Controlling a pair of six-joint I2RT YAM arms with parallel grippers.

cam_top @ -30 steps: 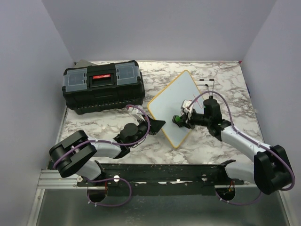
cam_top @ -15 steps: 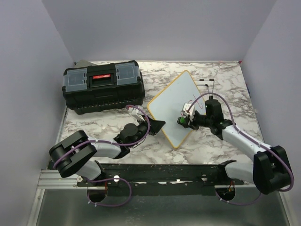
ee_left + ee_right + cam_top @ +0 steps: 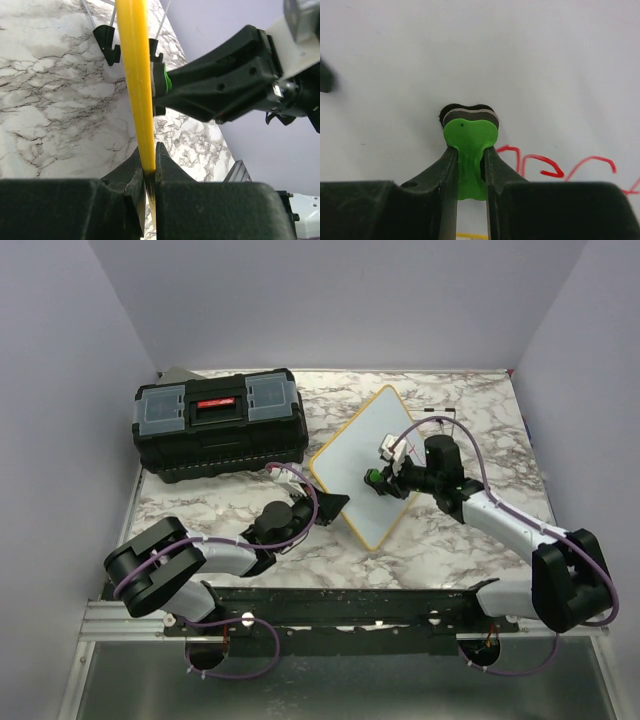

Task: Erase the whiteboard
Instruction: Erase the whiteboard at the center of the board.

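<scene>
The whiteboard (image 3: 352, 462), white with a yellow frame, stands tilted on the marble table. My left gripper (image 3: 335, 506) is shut on its yellow frame (image 3: 135, 75) at the lower edge, as the left wrist view (image 3: 150, 161) shows. Two black feet (image 3: 107, 40) show at the board's far end. My right gripper (image 3: 380, 480) is shut on a green eraser (image 3: 470, 135), whose dark felt pad presses against the white surface (image 3: 470, 50). Red handwriting (image 3: 555, 166) runs to the right of the eraser. The eraser's green edge (image 3: 161, 85) also shows in the left wrist view.
A black toolbox (image 3: 220, 425) with a grey lid and red handle stands at the back left. Purple-grey walls close in the table on three sides. The arm bases sit on a black rail (image 3: 340, 605) at the near edge.
My right gripper has carried the eraser across the board, first slightly right, then up and left. The board has shifted a little to the left. The left gripper keeps its hold.
</scene>
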